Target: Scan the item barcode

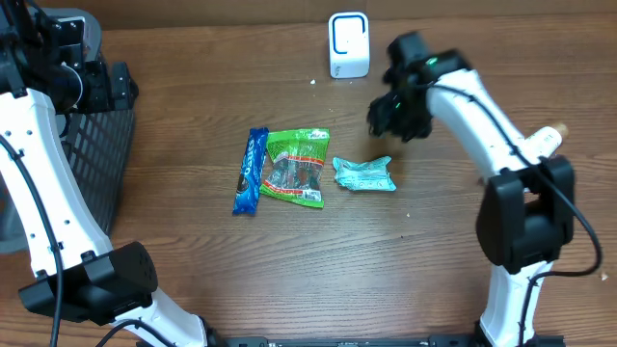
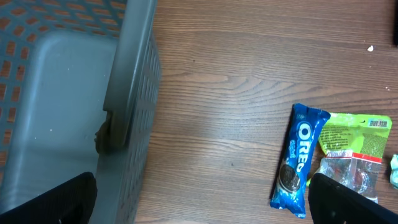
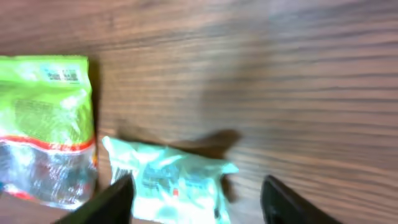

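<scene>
Right wrist view: my right jaws stand parted, empty, over the teal packet (image 3: 171, 183) lying on the counter (image 3: 298, 74) right of the green bag (image 3: 46, 124); left jaws gape idle. Closing off-centre could snag that bag or crease the packet, spoiling the scan.

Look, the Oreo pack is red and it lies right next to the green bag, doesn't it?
Not quite. The Oreo pack is blue, not red. It does lie right next to the green bag. The overhead view shows this, and the left wrist view shows it too.
</scene>
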`<state>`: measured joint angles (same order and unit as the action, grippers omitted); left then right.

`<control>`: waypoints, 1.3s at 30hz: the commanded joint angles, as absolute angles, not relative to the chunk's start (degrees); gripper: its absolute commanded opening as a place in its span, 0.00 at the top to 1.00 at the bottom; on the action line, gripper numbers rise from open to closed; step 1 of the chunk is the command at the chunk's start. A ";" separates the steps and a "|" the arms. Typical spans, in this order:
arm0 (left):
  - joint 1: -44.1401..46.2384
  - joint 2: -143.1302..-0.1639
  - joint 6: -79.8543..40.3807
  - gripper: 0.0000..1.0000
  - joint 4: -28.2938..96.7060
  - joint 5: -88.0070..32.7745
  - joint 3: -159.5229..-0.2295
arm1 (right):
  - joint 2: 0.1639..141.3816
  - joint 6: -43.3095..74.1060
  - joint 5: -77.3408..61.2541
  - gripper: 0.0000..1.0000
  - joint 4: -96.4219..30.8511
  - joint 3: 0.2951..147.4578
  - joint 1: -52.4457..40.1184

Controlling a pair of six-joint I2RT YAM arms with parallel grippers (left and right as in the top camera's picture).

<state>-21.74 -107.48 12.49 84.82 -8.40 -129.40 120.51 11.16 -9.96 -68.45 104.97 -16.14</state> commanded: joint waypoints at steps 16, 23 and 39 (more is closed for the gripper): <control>-21.26 -106.39 13.72 0.01 84.82 -9.02 -129.49 | 119.63 0.38 -33.56 0.28 -54.30 82.67 -9.30; -21.26 -106.41 13.72 0.01 84.82 -9.02 -129.49 | 119.66 0.12 -33.56 0.31 -50.15 79.66 -9.43; -21.26 -106.41 13.72 0.00 84.82 -9.02 -129.49 | 119.63 -0.51 -33.58 0.41 -48.40 75.59 -10.31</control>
